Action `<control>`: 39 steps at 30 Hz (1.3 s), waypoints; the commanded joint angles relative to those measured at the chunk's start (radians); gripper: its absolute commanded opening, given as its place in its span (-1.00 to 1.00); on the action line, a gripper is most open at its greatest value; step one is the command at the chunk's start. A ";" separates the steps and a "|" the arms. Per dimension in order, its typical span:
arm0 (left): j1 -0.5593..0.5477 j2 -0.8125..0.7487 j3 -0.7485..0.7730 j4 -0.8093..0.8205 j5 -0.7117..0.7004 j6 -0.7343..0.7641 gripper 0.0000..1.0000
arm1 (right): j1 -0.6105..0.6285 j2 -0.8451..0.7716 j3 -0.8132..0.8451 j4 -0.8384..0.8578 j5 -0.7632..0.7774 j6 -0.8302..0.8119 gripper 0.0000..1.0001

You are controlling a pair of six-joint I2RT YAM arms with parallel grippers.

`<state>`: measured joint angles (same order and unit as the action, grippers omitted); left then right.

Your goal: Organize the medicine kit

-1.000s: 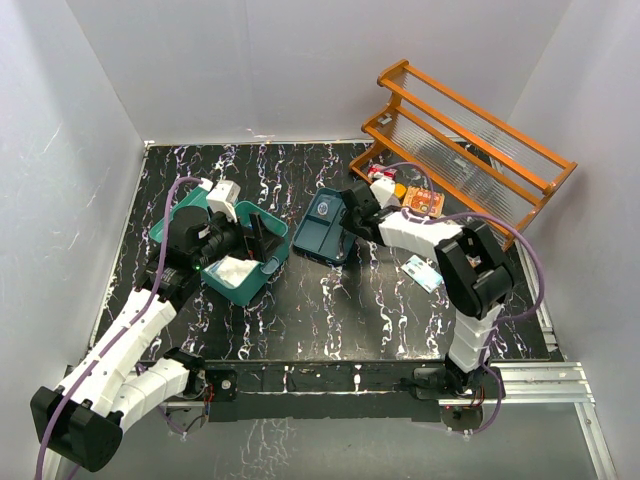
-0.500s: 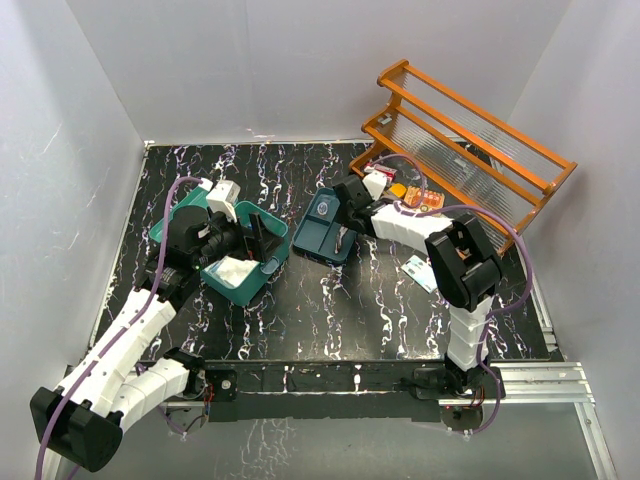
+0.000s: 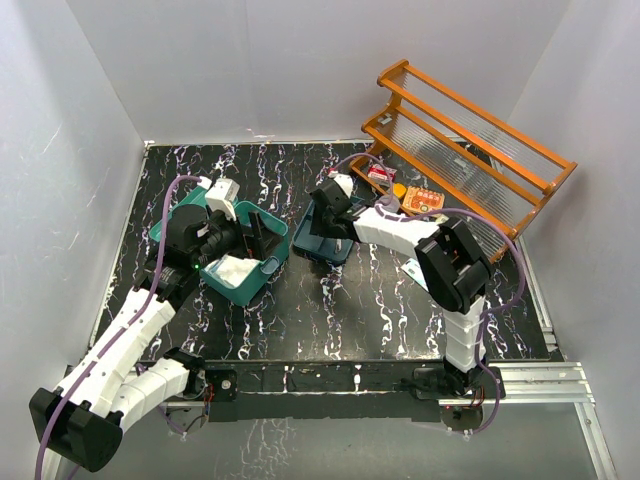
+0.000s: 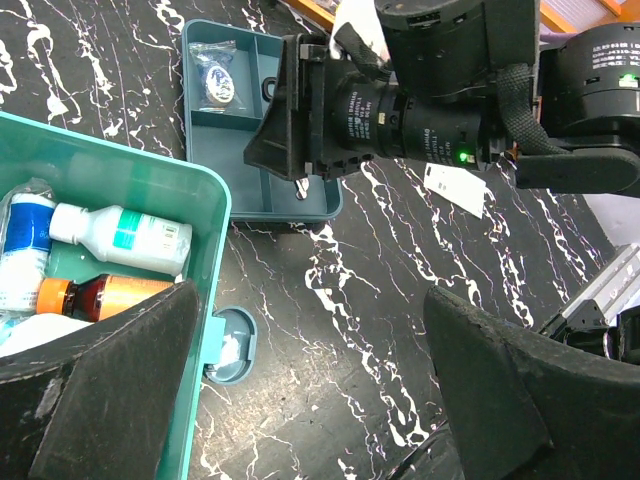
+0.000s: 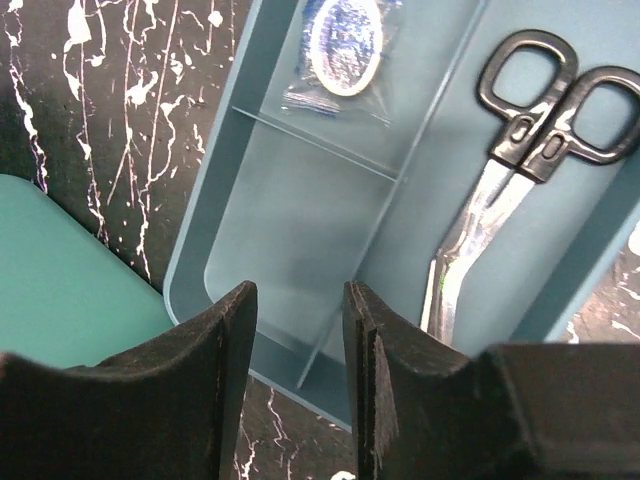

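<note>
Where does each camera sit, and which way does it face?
Top external: high behind the bases, looking down at the table; left arm, right arm show.
Left wrist: over the medicine kit, facing the right arm; left fingers below.
Right wrist: looking down at a slant on the divided tray; right fingers below.
Shared: both wrist views show the tray's sachet.

orange rack (image 3: 470,148), scissors (image 5: 492,192) in divided tray (image 5: 290,240)

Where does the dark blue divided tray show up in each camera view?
Top external: the divided tray sits mid-table.
Left wrist: upper left of centre.
Right wrist: it fills most of the frame.
Shared landmark: the teal medicine kit, lying beside the tray in all three views.
</note>
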<state>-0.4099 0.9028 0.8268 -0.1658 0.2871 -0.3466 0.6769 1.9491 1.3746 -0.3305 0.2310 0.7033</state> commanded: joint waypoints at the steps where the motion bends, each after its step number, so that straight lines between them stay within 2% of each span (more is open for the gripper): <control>1: -0.004 -0.021 0.035 -0.006 -0.006 0.011 0.86 | 0.011 0.041 0.074 -0.039 0.024 -0.019 -0.29; 6: -0.004 -0.023 0.023 0.002 -0.006 0.006 0.86 | 0.019 0.038 0.059 -0.049 0.050 -0.019 -0.45; 16: -0.004 -0.022 0.021 0.003 -0.005 0.006 0.86 | 0.021 0.072 0.071 -0.076 0.047 -0.028 -0.50; 23: -0.004 -0.024 0.017 0.013 -0.002 0.001 0.86 | 0.025 0.047 0.039 -0.092 0.050 -0.046 -0.71; 33: -0.004 -0.017 0.017 0.015 0.001 -0.002 0.86 | 0.034 -0.076 -0.122 -0.127 0.033 -0.082 -0.92; 39: -0.004 -0.015 0.010 0.021 -0.003 0.000 0.86 | 0.039 -0.179 -0.242 -0.136 -0.003 -0.107 -0.92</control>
<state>-0.4099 0.9024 0.8268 -0.1650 0.2836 -0.3496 0.7074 1.8477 1.1923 -0.4255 0.2550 0.6273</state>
